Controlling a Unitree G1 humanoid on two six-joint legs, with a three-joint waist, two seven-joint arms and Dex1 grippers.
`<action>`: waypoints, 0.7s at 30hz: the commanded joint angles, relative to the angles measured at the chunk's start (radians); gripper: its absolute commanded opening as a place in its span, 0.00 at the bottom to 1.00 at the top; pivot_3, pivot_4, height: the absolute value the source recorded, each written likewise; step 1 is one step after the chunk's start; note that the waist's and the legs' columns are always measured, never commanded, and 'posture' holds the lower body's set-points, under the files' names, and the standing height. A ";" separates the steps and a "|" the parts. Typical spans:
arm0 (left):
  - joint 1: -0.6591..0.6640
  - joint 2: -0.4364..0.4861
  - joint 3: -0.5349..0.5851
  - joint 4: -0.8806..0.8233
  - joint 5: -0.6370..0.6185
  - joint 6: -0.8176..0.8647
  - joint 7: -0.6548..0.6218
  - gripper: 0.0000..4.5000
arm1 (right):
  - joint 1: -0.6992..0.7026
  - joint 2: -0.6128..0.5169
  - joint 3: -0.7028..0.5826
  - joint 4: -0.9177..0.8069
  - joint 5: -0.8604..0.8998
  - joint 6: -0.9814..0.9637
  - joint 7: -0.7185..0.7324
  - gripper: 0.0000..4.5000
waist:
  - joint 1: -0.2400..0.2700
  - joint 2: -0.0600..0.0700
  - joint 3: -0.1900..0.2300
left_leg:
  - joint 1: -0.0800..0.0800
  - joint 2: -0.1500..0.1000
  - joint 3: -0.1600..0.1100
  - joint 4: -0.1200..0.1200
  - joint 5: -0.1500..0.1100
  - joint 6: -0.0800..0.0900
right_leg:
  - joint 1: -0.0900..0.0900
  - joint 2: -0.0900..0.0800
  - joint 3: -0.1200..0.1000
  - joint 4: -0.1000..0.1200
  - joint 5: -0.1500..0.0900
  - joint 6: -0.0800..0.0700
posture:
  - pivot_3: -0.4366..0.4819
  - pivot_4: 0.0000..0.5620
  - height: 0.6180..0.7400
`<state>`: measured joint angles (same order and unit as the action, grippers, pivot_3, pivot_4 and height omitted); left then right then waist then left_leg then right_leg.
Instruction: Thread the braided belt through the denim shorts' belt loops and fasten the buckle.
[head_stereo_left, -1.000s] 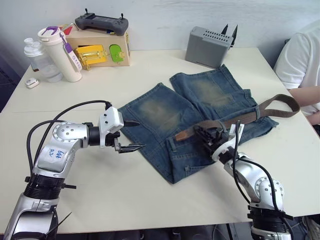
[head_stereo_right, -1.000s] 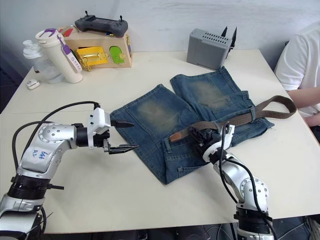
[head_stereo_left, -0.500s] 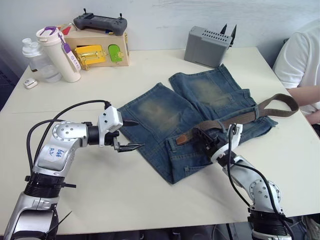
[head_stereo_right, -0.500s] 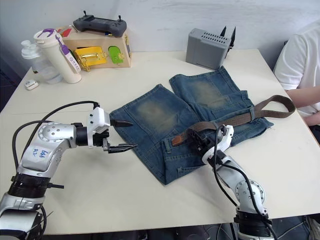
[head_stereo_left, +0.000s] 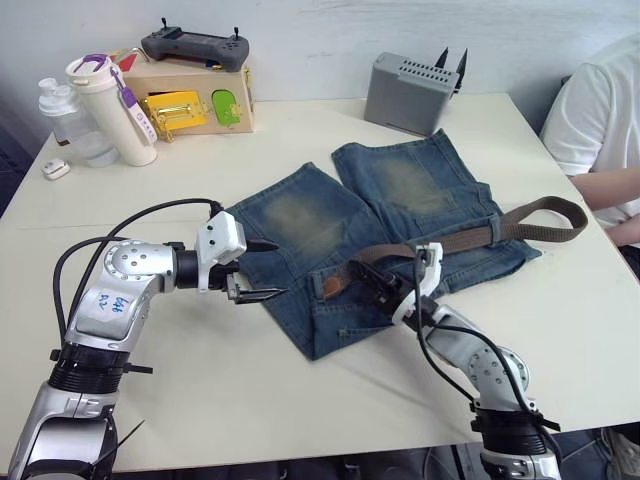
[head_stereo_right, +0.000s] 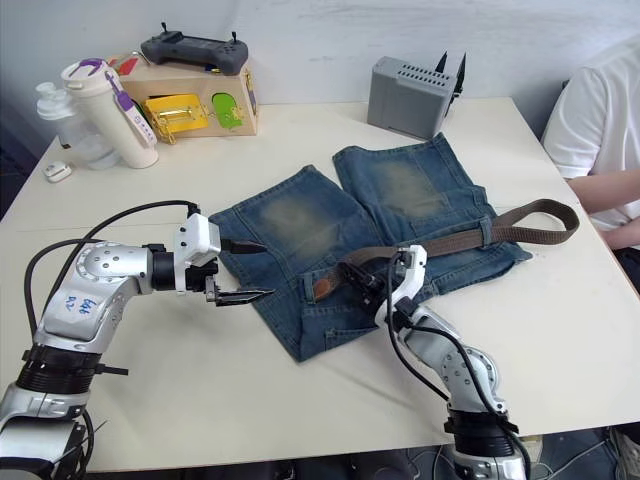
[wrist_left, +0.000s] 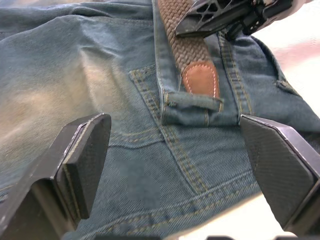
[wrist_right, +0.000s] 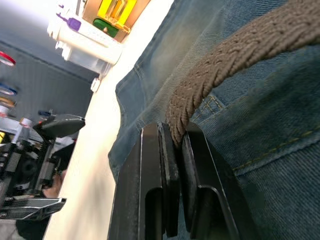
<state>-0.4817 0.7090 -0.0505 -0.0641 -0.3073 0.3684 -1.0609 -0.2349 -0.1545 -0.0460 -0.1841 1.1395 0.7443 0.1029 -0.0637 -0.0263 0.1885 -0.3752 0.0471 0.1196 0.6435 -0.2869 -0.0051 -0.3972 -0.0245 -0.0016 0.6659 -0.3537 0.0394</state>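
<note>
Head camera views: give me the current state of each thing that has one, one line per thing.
braided belt: lies along the waistband, tan tip at a belt loop.
denim shorts: spread flat on the table.
belt loop: tan tip against it, not through.
left gripper: open, beside the shorts, holding nothing.
right gripper: shut on the braided belt behind its tip.
white bottle: upright, lid on.

No lettering reads clearly; blue handwritten marks on the left arm's grey shell (head_stereo_left: 104, 303) stay illegible.
</note>
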 joint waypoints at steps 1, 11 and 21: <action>-0.014 0.014 0.009 -0.017 0.004 -0.011 -0.004 1.00 | -0.001 0.034 0.013 0.045 -0.059 0.007 -0.022 0.01 | -0.001 -0.001 -0.001 | 0.000 0.000 0.000 0.000 0.000 0.000 | 0.000 0.000 0.000 0.000 0.000 0.000 | 0.48 0.27 0.96; 0.006 0.005 0.003 -0.026 0.009 -0.016 0.005 1.00 | -0.064 0.161 -0.160 0.097 0.027 0.030 -0.249 0.01 | -0.009 -0.009 -0.006 | 0.002 0.000 0.000 0.000 0.000 -0.001 | 0.002 -0.001 0.000 0.001 0.000 0.000 | 0.48 0.27 0.96; 0.030 -0.009 0.002 -0.040 0.010 -0.018 0.030 1.00 | -0.100 0.114 -0.026 0.044 -0.053 0.185 -0.243 0.01 | -0.018 -0.009 -0.006 | 0.002 -0.001 0.000 -0.006 0.000 -0.001 | 0.001 -0.001 0.000 -0.003 0.000 -0.001 | 0.48 0.27 0.96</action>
<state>-0.4559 0.7033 -0.0542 -0.0674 -0.2969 0.3660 -1.0368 -0.3482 -0.0382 -0.1196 -0.1522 1.1230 0.8986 -0.1565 -0.0815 -0.0355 0.1828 -0.3730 0.0465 0.1194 0.6356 -0.2865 -0.0064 -0.3965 -0.0256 -0.0019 0.6627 -0.3537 0.0387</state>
